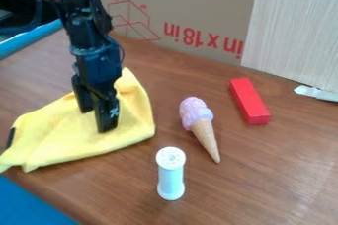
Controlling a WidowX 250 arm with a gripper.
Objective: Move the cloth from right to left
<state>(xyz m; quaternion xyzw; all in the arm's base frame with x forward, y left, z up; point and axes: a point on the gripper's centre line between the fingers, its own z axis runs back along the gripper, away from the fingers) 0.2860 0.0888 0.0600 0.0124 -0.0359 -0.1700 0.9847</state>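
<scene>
The black gripper [96, 120] hangs down over the yellow cloth [56, 132] at the left of the table, its lower end at the cloth's right half. The cloth lies spread out with some folds, one corner rising behind the gripper and another reaching the view's left edge. Part of the cloth is hidden behind the gripper. No cloth is held.
Right of the cloth are a white spool-like cylinder [171, 174], a toy ice cream cone [198, 120] and a red block [249, 101]. A cardboard sheet [191, 2] and a pale panel [297, 31] stand behind. Blue edges show at left.
</scene>
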